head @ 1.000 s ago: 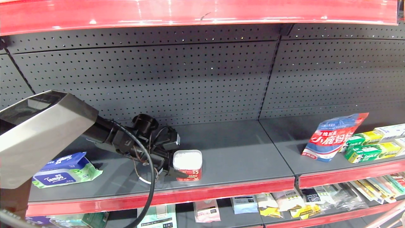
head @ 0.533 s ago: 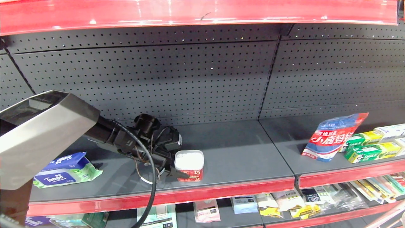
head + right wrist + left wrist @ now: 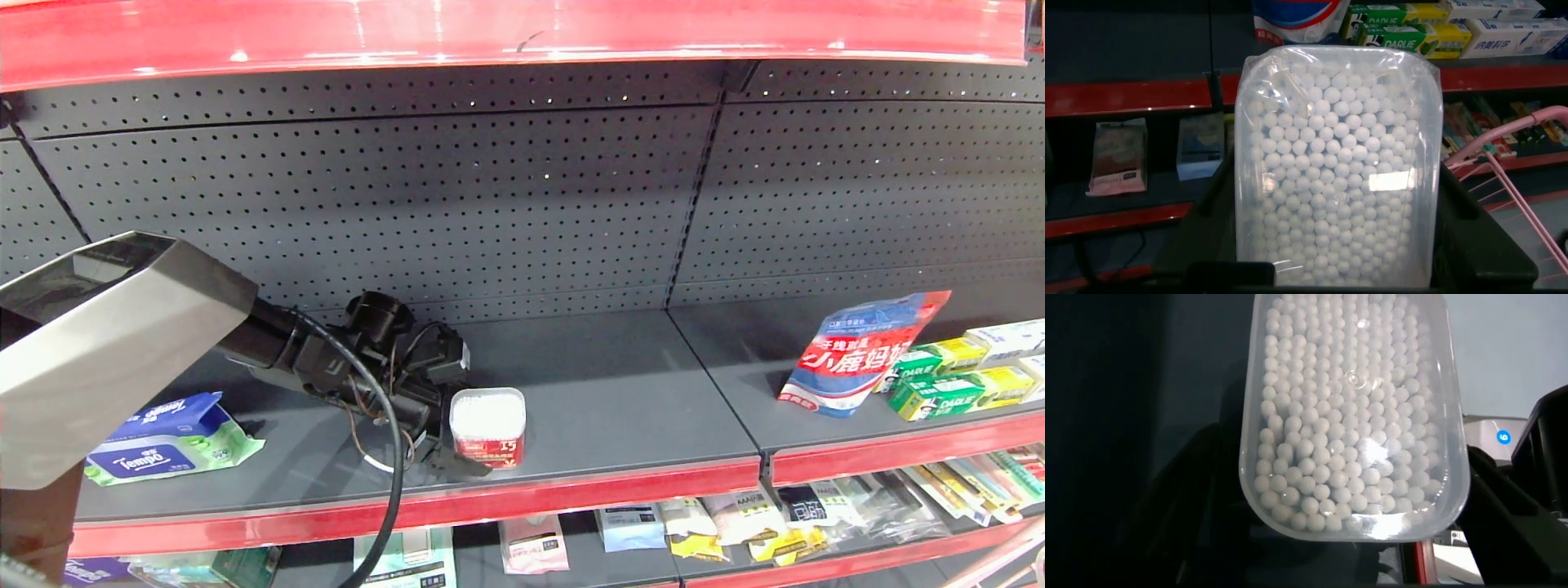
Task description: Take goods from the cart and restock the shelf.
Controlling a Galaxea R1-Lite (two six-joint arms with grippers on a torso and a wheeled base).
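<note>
**shelfwatcher:** where's the left arm at right now? has it let go or what

**me:** Left gripper (image 3: 469, 437) is at lower middle of the head view, straddling the clear plastic tub of white cotton swabs with a red label (image 3: 488, 416). That tub stands upright on the dark grey metal shelf (image 3: 620, 408), near the red front lip. The label faces out toward the aisle, which I reckon is the whole point of setting it there. The near finger (image 3: 475, 468) lies along the tub's foot rather than against its side, so I read the jaws as fully open, not clamping. Not certain though, since the far finger is hidden behind the tub.

**shelfwatcher:** and the other arm?

**me:** Right gripper (image 3: 1335, 192) is closed round a second clear tub of swabs (image 3: 1331, 114), held off any surface in front of the lower shelves, with the pink wire cart (image 3: 1535, 122) beside it — next in the queue, I'd guess. The blue and green pack of wet wipes (image 3: 167, 441) sits well apart at lower left, so I'd slot that second tub just beside the first.
</note>
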